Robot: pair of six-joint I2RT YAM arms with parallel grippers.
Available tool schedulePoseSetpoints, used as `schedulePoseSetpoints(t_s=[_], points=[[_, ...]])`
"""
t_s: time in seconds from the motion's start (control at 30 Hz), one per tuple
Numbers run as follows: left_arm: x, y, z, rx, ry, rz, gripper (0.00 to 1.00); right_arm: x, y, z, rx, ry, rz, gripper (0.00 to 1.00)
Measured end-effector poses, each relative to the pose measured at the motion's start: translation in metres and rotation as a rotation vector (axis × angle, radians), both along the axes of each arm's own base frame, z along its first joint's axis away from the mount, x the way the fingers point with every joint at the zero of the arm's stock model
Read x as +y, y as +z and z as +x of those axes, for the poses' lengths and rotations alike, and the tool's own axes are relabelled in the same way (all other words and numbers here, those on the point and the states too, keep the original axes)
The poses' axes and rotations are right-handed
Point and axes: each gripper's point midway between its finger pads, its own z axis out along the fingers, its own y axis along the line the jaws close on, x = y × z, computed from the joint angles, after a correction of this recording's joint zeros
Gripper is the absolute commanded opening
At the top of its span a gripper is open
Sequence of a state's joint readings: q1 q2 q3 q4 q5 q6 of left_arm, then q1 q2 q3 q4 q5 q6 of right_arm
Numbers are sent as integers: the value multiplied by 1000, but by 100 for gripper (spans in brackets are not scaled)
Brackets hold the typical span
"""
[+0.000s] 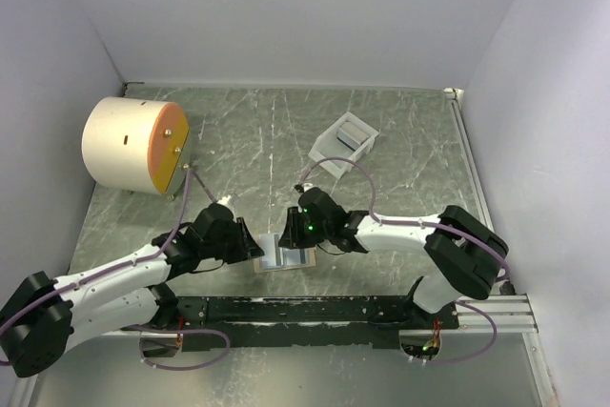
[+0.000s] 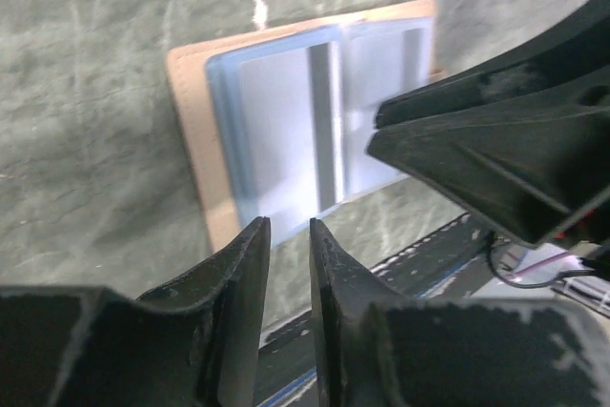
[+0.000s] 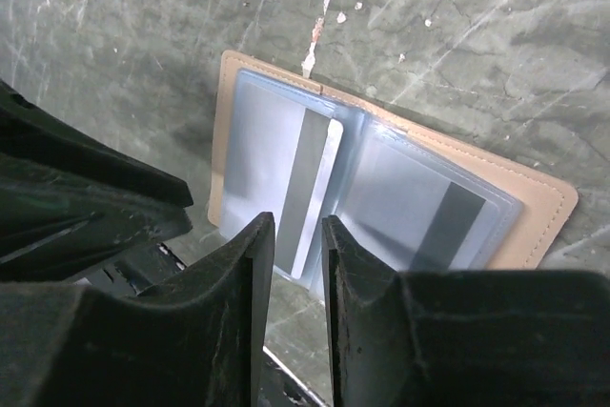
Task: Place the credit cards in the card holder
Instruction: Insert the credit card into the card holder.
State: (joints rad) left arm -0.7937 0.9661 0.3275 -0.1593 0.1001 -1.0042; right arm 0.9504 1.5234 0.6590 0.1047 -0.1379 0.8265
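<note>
Tan wallet: lies open and flat on the marble-look table, at 6 o'clock in the top view, just beyond the black rail; its pale blue clear sleeves face up.
Card: light grey with a dark stripe, at the wallet's fold, with one edge poking out of the left sleeve towards 3 o'clock in the right wrist view.
Second card: also grey and striped, tucked fully inside the right sleeve.
Tray: white, low-walled, at 1 o'clock from the wallet and well apart from it; a grey block sits in its far end, too small to identify.
Left gripper: hovers at the wallet's 9 o'clock edge in the top view; fingers pressed nearly together with only a thin slit between, nothing in it.
Right gripper: hangs over the wallet from its 1 o'clock side; fingers drawn close with a narrow gap that lines up with the edge of the protruding card. They do not pinch the card.
Drum: cream cylinder on its side with an orange end face, at 10 o'clock on the table, far from both grippers.
</note>
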Motion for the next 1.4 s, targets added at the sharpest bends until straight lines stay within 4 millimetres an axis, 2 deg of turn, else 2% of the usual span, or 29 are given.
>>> schedulePoseSetpoints(t_s=[0.07, 0.13, 0.3, 0.47, 0.73, 1.03, 1.2, 1.4], points=[[-5, 12, 4, -20, 5, -27, 46, 2, 4, 2, -5, 2, -5, 26], [-7, 18, 7, -30, 10, -44, 49, 5, 10, 4, -13, 8, -1, 26], [-6, 18, 8, -24, 29, -46, 53, 9, 14, 3, -3, 23, 2, 25], [1, 13, 9, -22, 58, -7, 49, 4, 2, -3, 38, 35, -34, 23], [8, 19, 14, -55, 91, -2, 35, 3, -14, -5, 77, 44, -87, 21], [-1, 15, 15, -33, 77, -20, 54, 2, -20, -6, 91, 40, -102, 14], [-5, 19, 20, -36, 76, -51, 56, 1, -21, -6, 94, 34, -105, 6], [-3, 18, 27, -29, 100, -86, 57, 0, -22, -6, 95, 28, -109, 4]])
